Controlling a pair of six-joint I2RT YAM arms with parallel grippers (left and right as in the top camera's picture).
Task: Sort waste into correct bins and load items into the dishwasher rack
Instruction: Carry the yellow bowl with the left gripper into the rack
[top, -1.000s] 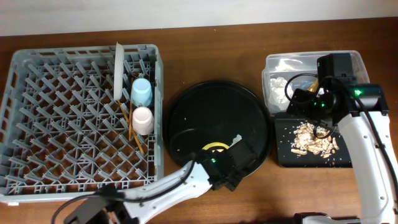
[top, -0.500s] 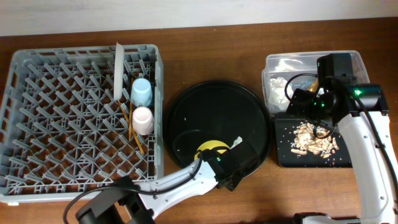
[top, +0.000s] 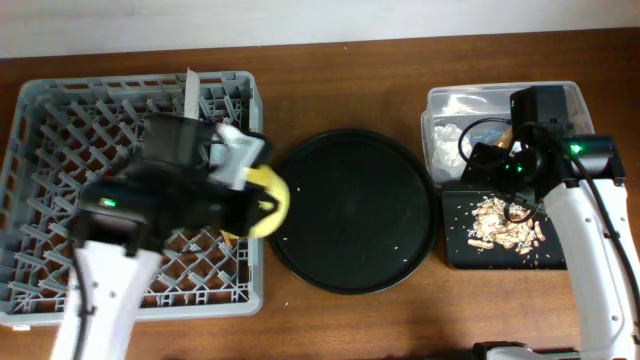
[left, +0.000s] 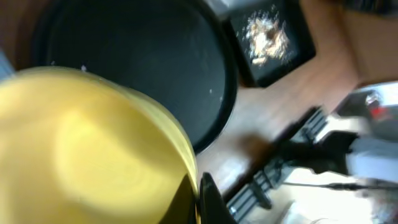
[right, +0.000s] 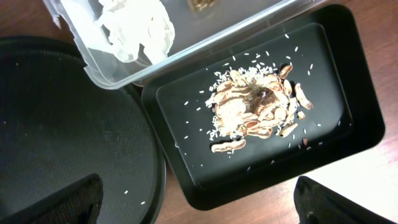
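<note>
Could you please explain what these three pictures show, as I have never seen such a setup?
Two robot arms work at a table. One picture looks down from above; the other two come from cameras on each wrist. The left gripper holds a yellow bowl over the edge of the grey rack. The right gripper hangs open and empty above a black rectangular tray of food scraps, beside a clear tub holding a napkin. A round black tray lies in the middle.

Likely a robot test lab: wooden table (top: 330, 320) against white wall (top: 300, 20).
</note>
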